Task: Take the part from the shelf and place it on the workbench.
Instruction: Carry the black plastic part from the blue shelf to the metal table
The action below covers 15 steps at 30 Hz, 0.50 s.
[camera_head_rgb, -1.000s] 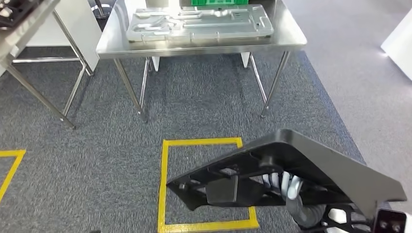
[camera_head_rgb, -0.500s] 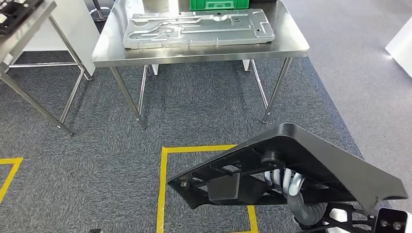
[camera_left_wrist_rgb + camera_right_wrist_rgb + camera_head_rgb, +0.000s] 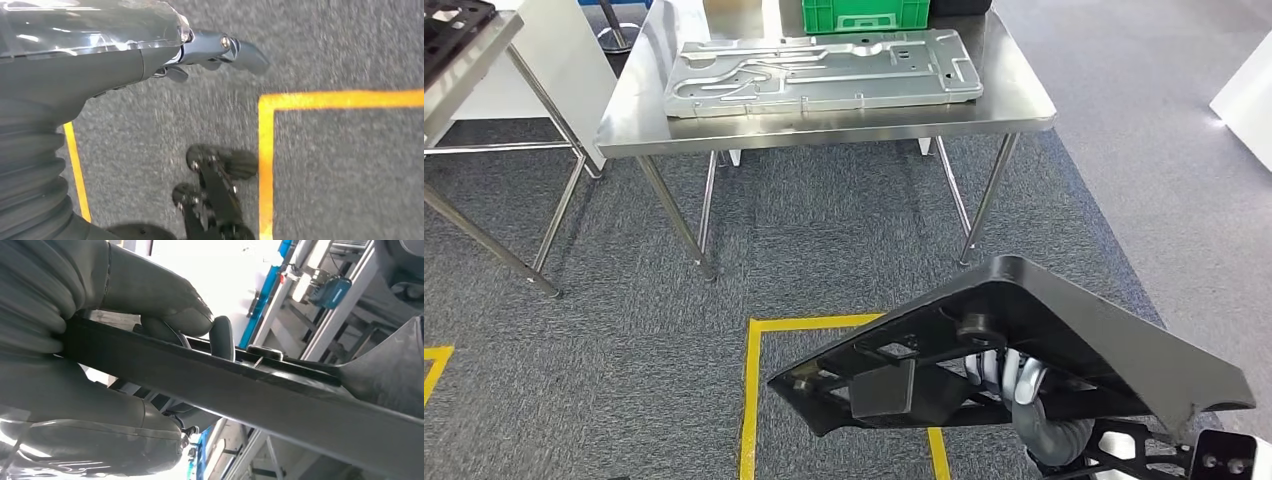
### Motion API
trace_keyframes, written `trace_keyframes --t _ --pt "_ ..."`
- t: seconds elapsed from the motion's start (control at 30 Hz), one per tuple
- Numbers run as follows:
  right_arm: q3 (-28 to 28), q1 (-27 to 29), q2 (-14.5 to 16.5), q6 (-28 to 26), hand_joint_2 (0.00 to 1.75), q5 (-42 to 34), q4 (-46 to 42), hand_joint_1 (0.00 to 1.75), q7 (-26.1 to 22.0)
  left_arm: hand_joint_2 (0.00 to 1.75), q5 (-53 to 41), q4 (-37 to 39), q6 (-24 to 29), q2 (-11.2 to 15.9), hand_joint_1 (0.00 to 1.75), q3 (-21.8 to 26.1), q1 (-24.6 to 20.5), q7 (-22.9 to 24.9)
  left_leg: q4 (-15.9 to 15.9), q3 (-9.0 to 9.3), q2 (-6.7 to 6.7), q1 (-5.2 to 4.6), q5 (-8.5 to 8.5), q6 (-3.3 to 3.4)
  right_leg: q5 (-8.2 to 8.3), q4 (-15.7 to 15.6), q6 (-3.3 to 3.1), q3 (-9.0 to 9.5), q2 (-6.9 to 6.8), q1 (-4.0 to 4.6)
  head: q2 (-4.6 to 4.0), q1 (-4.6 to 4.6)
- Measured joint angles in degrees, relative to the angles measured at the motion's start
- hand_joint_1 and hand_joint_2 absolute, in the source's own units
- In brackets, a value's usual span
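Standing at far left in the head view, a steel shelf (image 3: pixel 464 60) carries a dark part on its top edge. Right of it, the steel table (image 3: pixel 824 125) stands on grey carpet (image 3: pixel 624 300) and bears a large silver stamped plate (image 3: pixel 819 70), lying flat, with a green crate (image 3: pixel 864 14) just behind it at the far edge. Yellow floor tape (image 3: pixel 752 400) marks a square on the carpet nearer the camera. At lower right, the black part (image 3: pixel 1044 340) is carried tilted above the carpet, well apart from the table. The right hand (image 3: pixel 1014 378) grips it from beneath; the right wrist view shows the thumb (image 3: pixel 165 305) pressed on one face and the fingers (image 3: pixel 90 420) clamped against the other. The left hand (image 3: pixel 210 50) hangs over the carpet, fingers apart, holding nothing.
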Motion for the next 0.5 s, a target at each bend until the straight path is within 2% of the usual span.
trace_keyframes --t 0.07,0.1,0.2,0.23,0.27,0.3,0.33,0.37,0.4,0.43,0.5 --pt "-0.07 -0.07 0.02 0.16 1.75 0.09 -0.03 1.69 -0.20 1.75 0.03 -0.01 0.01 -0.01 0.00 -0.01 -0.02 -0.01 -0.93 1.72 0.03 0.37 1.01 0.52 -0.31 2.11 0.71 -0.28 -0.06 0.02 0.00 0.21" --pt "-0.11 -0.15 0.02 0.24 1.75 0.14 -0.04 1.69 -0.25 1.75 0.06 -0.01 0.01 -0.02 0.00 -0.01 -0.15 -0.02 -1.17 2.37 0.06 0.51 1.15 0.61 -1.23 4.36 1.00 -1.50 -0.10 -0.05 -0.01 0.32" --pt "-0.23 -0.25 0.02 0.42 1.75 0.22 0.00 1.69 -0.27 1.75 0.03 -0.01 0.01 -0.03 0.00 -0.05 -0.45 -0.02 -1.26 2.91 0.01 0.57 0.42 0.69 -5.19 12.95 1.63 -8.05 -0.22 -0.48 0.00 0.51" --pt "-0.30 -0.25 0.02 0.48 1.75 0.22 0.02 1.69 -0.26 1.75 -0.02 -0.01 0.01 -0.05 0.00 -0.09 -0.43 -0.01 -1.23 3.19 -0.02 0.58 0.06 0.62 -5.57 13.90 1.73 -9.53 -0.25 -0.60 0.00 0.50" --pt "-0.39 -0.27 0.02 0.52 1.75 0.17 0.02 1.69 -0.25 1.75 -0.07 -0.01 0.01 -0.07 0.00 -0.17 -0.41 -0.01 -1.21 3.62 -0.06 0.62 -0.36 0.51 -4.72 13.04 1.79 -10.09 -0.29 -0.69 0.00 0.51" --pt "-0.50 -0.29 0.02 0.52 1.75 0.08 0.01 1.69 -0.23 1.75 -0.10 -0.01 0.01 -0.08 0.00 -0.27 -0.43 0.00 -1.19 4.21 -0.09 0.67 -0.83 0.33 -2.54 10.37 1.84 -9.70 -0.34 -0.76 0.00 0.51" --pt "-0.63 -0.33 0.02 0.52 1.75 -0.02 -0.01 1.69 -0.21 1.75 -0.11 -0.01 0.01 -0.09 0.00 -0.37 -0.46 0.00 -1.21 4.71 -0.10 0.71 -1.35 0.11 0.49 6.60 1.85 -8.76 -0.43 -0.80 0.00 0.53" --pt "-0.76 -0.37 0.02 0.52 1.75 -0.15 -0.02 1.69 -0.21 1.75 -0.13 -0.01 0.01 -0.09 0.00 -0.44 -0.53 0.00 -1.19 5.29 -0.12 0.70 -1.85 -0.18 2.61 3.34 1.74 -7.88 -0.53 -0.71 0.00 0.51" --pt "-0.87 -0.41 0.02 0.51 1.75 -0.25 -0.02 1.69 -0.20 1.75 -0.14 0.00 0.01 -0.07 0.00 -0.49 -0.63 0.00 -1.24 5.67 -0.12 0.66 -2.29 -0.52 3.99 1.08 1.41 -7.20 -0.64 -0.58 0.00 0.47" --pt "-0.96 -0.44 0.03 0.50 1.75 -0.33 -0.05 1.69 -0.21 1.75 -0.14 0.00 0.01 -0.05 0.00 -0.50 -0.67 0.00 -1.28 5.98 -0.10 0.60 -2.62 -0.90 4.60 0.01 0.97 -6.93 -0.70 -0.48 0.00 0.44" --pt "-1.05 -0.50 0.03 0.51 1.75 -0.44 -0.14 1.69 -0.21 1.75 -0.14 0.01 0.01 -0.02 0.00 -0.52 -0.72 -0.01 -0.94 6.45 -0.06 0.51 -2.76 -1.66 4.37 -0.16 -0.08 -6.50 -0.60 -0.41 0.00 0.38"
